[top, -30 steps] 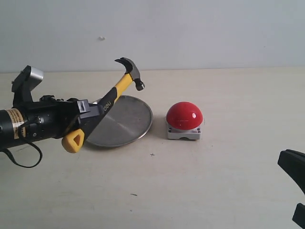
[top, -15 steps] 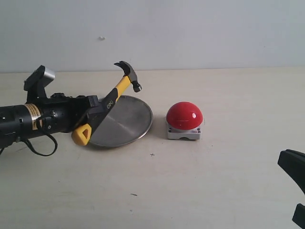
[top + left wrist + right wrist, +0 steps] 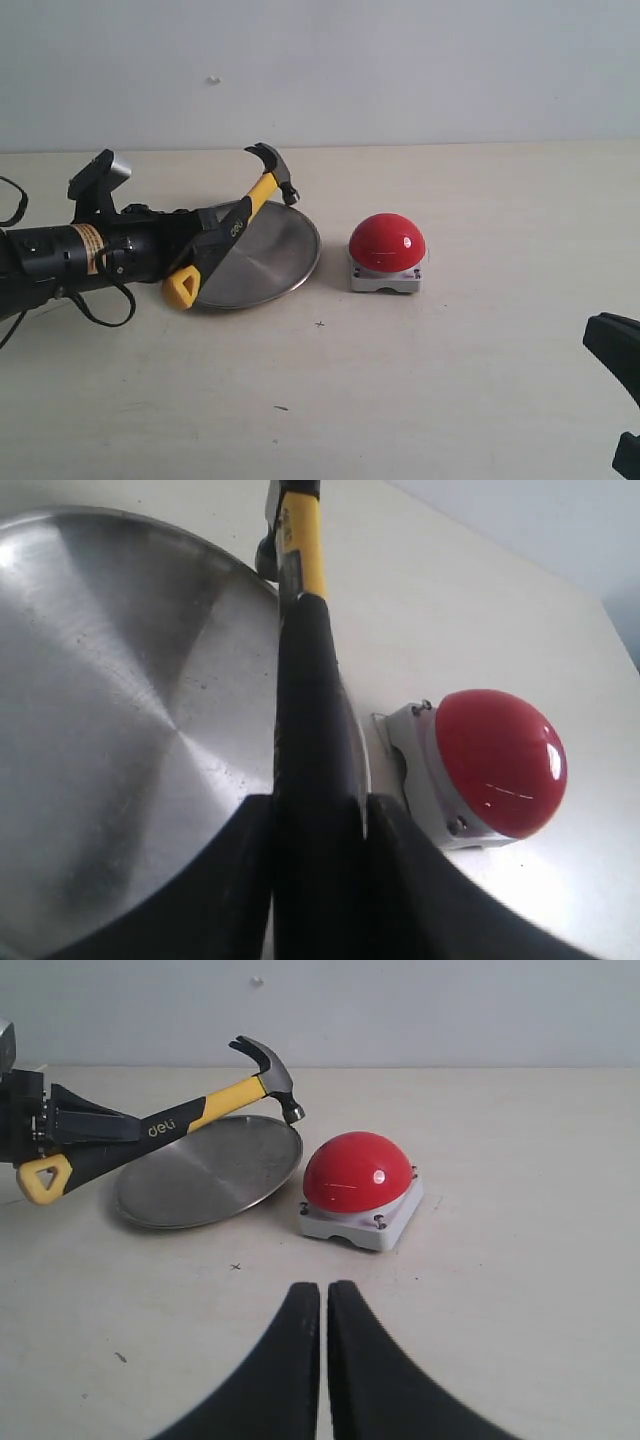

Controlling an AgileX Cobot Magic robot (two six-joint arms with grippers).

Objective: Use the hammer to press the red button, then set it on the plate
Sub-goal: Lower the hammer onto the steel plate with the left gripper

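**Mia:** Where is the small claw hammer with the yellow-and-black handle (image 3: 250,200)?

**Ben:** The left gripper (image 3: 315,805) has its two black fingers squeezed on the black part of the handle. The hammer is tilted in the air over the round shiny silver metal plate (image 3: 270,262). Its head is up and its yellow loop is low by the plate's edge.

**Mia:** Did it push the big red dome button on the grey square base (image 3: 387,243)?

**Ben:** I can't tell by looking. The button sits just beside the plate, and the hammer is not touching it.

**Mia:** What is left to do?

**Ben:** The hammer is not lying on the plate yet. I think it has to go down and be let go.

**Mia:** And the right gripper (image 3: 323,1292)?

**Ben:** Its fingers are closed together and hold nothing. It is well away from the hammer.
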